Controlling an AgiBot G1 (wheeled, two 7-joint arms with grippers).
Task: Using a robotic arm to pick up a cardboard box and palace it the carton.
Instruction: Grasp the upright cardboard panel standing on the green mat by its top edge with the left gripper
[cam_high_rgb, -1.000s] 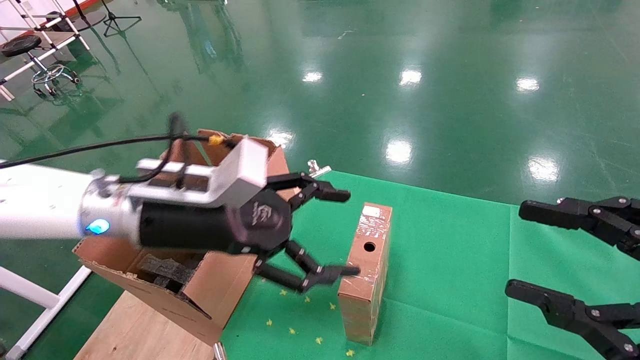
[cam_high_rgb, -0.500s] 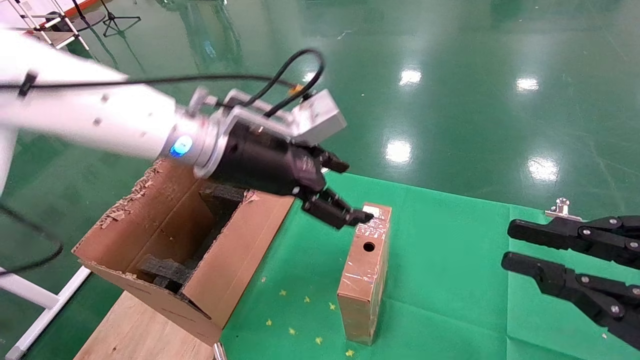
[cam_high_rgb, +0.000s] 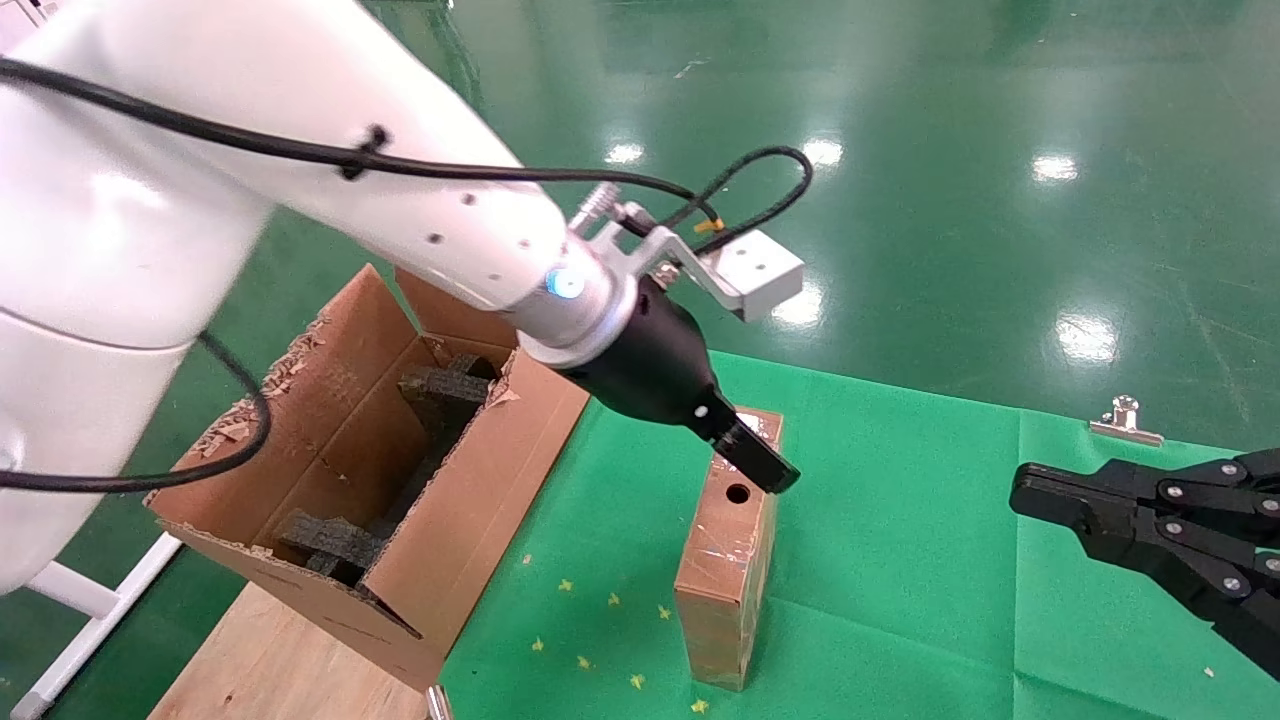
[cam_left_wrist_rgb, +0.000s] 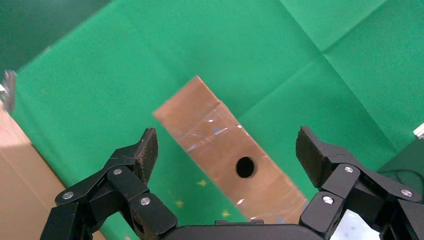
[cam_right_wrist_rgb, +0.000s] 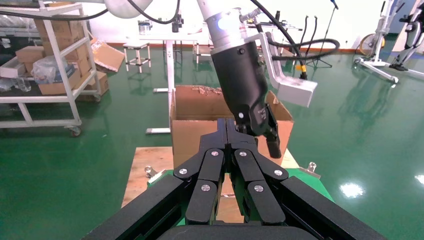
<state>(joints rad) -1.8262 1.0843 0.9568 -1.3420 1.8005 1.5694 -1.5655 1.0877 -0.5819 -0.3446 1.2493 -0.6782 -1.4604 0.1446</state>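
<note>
The slim cardboard box (cam_high_rgb: 728, 560) stands on its narrow edge on the green cloth, its side with the round hole facing up. My left gripper (cam_high_rgb: 755, 455), on the white arm, points down over the box's far end and is open. In the left wrist view the box (cam_left_wrist_rgb: 210, 130) lies diagonally below the left gripper (cam_left_wrist_rgb: 227, 152), with one finger (cam_left_wrist_rgb: 144, 150) on each side and clear of it. The large carton (cam_high_rgb: 450, 530) with black foam blocks stands open to the left. My right gripper (cam_high_rgb: 1020, 492) hovers at the right, shut and empty; it also shows in the right wrist view (cam_right_wrist_rgb: 230, 127).
A green cloth (cam_high_rgb: 900, 520) covers the table, with small yellow stars near the box. A silver clip (cam_high_rgb: 1125, 415) sits at the cloth's far right edge. A wooden board (cam_high_rgb: 270, 660) lies under the carton. Shiny green floor lies beyond.
My left arm swung down from beside the carton and over to the slim box, turning the gripper downward above it. My right gripper closed from open.
</note>
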